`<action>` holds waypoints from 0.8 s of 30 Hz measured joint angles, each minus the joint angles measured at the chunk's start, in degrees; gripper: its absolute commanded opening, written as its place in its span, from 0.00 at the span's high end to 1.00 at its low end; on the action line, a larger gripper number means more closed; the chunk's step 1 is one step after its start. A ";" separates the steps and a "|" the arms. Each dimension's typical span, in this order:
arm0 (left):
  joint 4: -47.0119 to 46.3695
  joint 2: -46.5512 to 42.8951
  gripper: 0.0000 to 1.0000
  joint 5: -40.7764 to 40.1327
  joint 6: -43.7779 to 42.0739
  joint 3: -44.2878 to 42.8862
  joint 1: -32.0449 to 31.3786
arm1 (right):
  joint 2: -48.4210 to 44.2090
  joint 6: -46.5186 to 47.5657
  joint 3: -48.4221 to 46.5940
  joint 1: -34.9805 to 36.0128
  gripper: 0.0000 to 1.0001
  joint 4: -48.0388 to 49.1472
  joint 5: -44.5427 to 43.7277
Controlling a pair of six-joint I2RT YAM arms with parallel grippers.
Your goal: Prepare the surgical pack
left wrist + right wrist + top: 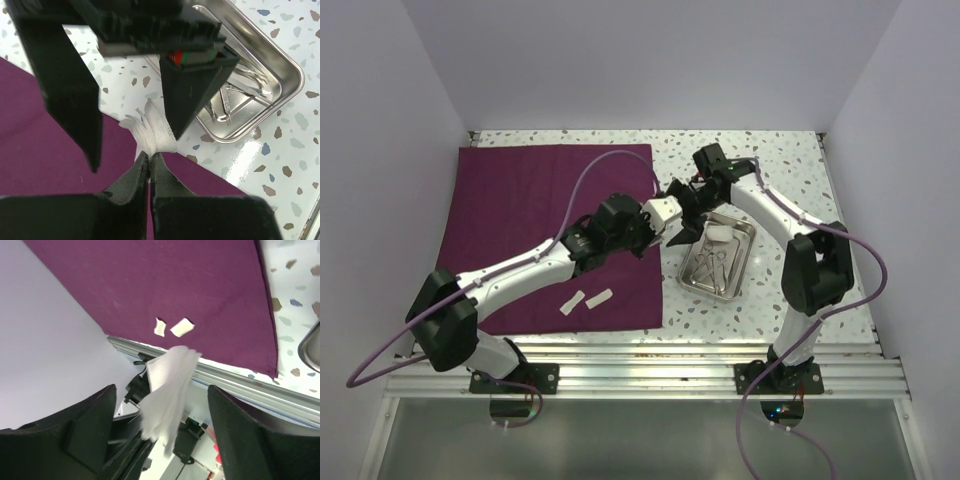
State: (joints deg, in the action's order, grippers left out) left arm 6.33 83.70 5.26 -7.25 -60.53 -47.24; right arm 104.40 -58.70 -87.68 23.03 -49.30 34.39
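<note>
My left gripper [150,156] is shut on a bunched white gauze pad [152,135], held above the right edge of the maroon cloth [540,220]. My right gripper [161,387] is open, one finger on each side of that gauze [167,390] without touching it; both its fingers [192,95] show in the left wrist view. The two grippers meet just left of the steel tray [744,262]. The tray holds scissors and tweezers [715,262] and another gauze pad [722,235]. Two small gauze pads [572,302] [599,297] lie on the cloth's near edge.
The cloth lies flat over the left half of the speckled table [780,160]. An aluminium rail [650,352] runs along the near edge. White walls close in the back and both sides.
</note>
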 measured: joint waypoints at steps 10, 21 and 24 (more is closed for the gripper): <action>0.22 0.04 1.00 -3.26 -2.95 -1.03 -2.82 | -0.15 -0.87 2.62 1.62 0.51 -2.60 -2.32; 2.01 0.57 0.85 -3.32 -4.96 -1.44 -4.17 | -0.22 0.04 2.08 1.70 1.00 -4.33 -4.00; 2.29 0.63 0.77 -2.82 -5.40 -1.49 -4.20 | -0.22 0.55 2.01 1.70 1.00 -4.52 -4.28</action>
State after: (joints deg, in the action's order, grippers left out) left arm 8.62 84.33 2.44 -12.64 -62.02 -51.44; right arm 104.18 -58.15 -85.67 24.73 -53.82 30.11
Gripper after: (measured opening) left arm 0.192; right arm 0.035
